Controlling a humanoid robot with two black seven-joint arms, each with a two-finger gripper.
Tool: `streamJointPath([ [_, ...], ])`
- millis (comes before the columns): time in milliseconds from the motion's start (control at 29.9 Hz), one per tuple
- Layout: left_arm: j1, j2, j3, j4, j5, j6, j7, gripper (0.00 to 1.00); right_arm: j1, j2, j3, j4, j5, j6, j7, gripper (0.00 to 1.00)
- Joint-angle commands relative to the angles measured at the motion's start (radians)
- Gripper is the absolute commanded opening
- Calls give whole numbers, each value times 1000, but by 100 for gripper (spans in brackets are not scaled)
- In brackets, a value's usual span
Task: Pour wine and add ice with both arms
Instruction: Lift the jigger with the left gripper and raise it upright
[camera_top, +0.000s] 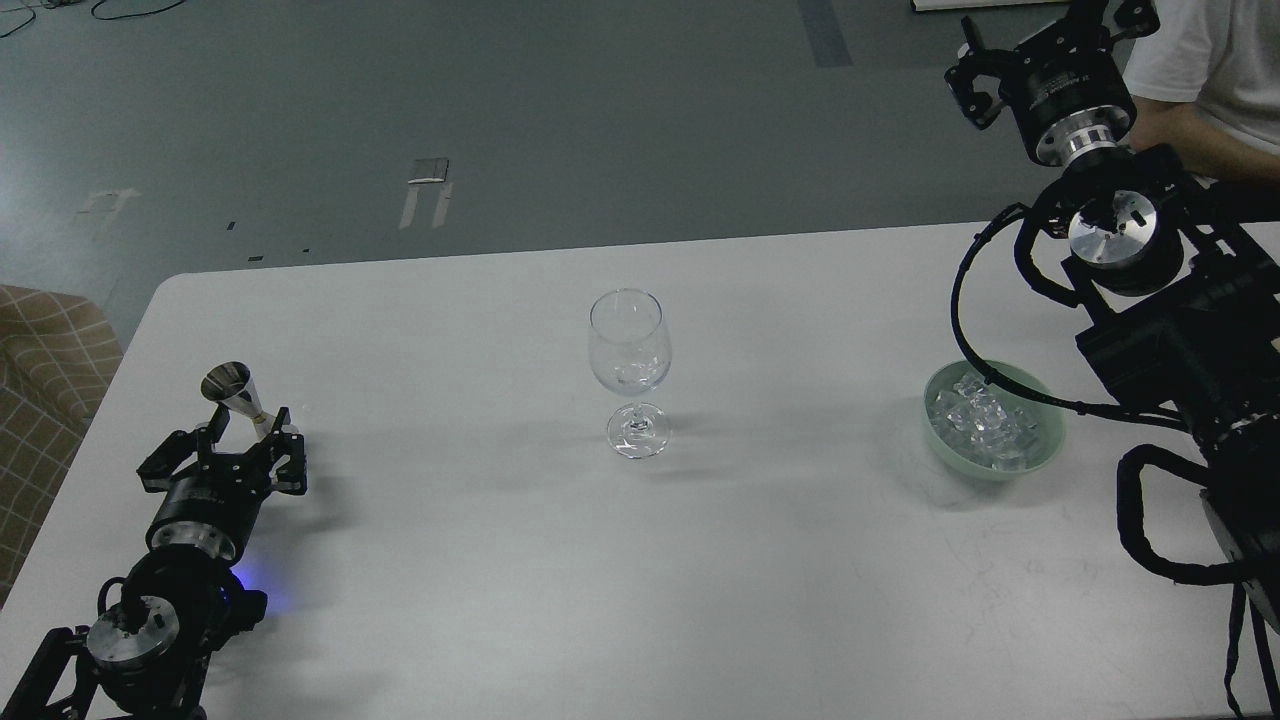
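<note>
The left gripper (245, 425) grips the metal cup (236, 392); it should tilt slowly over the glass (630, 370).

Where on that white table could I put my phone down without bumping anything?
Bare patches: between the wine glass and green ice bowl, and the near edge below the glass. Crowded: the left, where the left end effector meets the metal jigger, and the right edge.

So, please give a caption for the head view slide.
Left end effector at jigger; glass central, ice right.
</note>
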Motion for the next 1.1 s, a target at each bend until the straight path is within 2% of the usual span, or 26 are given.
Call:
streamJointPath([
  [0, -10, 3, -1, 10, 0, -3, 2, 60, 0, -7, 0, 0, 0, 0, 0, 100],
  [535, -70, 6, 4, 72, 0, -13, 15, 60, -2, -7, 0, 0, -2, 0, 0, 100],
  [902, -105, 6, 10, 130, 0, -13, 6, 60, 0, -7, 0, -2, -2, 0, 0, 100],
  [1069, -108, 6, 10, 128, 0, -15, 9, 54, 1, -7, -2, -3, -2, 0, 0, 100],
])
